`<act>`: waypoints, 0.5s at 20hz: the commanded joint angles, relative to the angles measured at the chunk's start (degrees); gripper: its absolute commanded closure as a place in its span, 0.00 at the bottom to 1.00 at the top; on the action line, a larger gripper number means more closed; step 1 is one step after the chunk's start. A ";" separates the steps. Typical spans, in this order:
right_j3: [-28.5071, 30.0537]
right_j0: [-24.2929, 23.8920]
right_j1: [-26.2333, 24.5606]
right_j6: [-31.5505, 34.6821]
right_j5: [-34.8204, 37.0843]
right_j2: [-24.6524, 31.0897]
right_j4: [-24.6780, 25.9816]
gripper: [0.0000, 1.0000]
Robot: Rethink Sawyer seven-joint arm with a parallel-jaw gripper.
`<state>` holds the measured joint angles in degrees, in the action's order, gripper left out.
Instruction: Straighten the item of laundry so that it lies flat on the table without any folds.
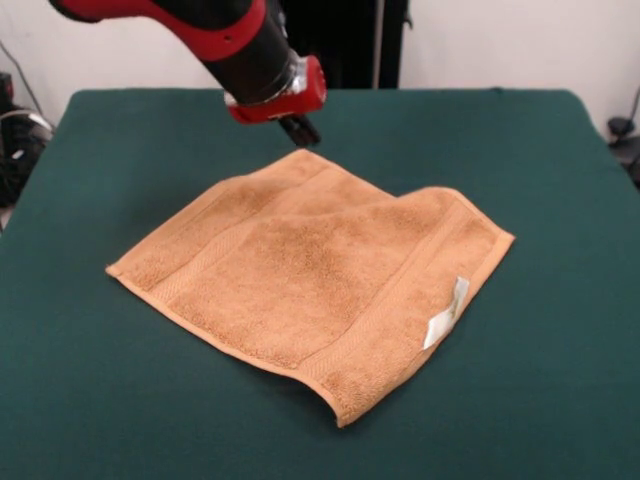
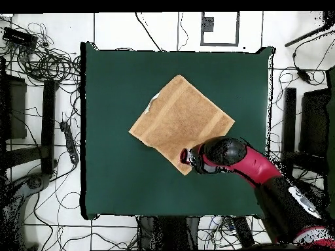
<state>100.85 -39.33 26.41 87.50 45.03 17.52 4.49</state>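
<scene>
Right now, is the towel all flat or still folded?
Mostly spread, not fully flat. The towel shows a dip along its far edge and a lifted near corner; the gripper is at its far corner.

Orange-tan towel spread diamond-wise mid-table, front corner curled, far edge rumpled, white label showing

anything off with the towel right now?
Mostly flat, but not fully. In the front view the towel has a notch in its far edge where the cloth creases inward, and the near corner curls up off the table. The white label lies flipped onto the top. The gripper hovers at the far corner.
</scene>
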 commanded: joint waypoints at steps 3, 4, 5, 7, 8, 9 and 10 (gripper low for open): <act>-8.94 5.19 -9.02 2.55 -0.46 3.16 0.33 1.00; -9.87 5.55 -9.23 2.51 0.10 3.02 0.36 1.00; -9.87 5.56 -9.73 2.45 -0.89 2.99 0.57 1.00; -9.85 5.33 -11.91 2.95 -3.51 3.02 0.24 1.00; -9.94 5.31 -12.73 2.83 -4.34 2.92 0.53 1.00; -10.03 5.29 -13.55 2.71 -5.18 2.81 0.82 1.00; -10.30 5.35 -14.10 2.50 -5.59 2.71 1.16 1.00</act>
<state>94.54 -36.59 19.68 87.50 44.70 17.53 4.47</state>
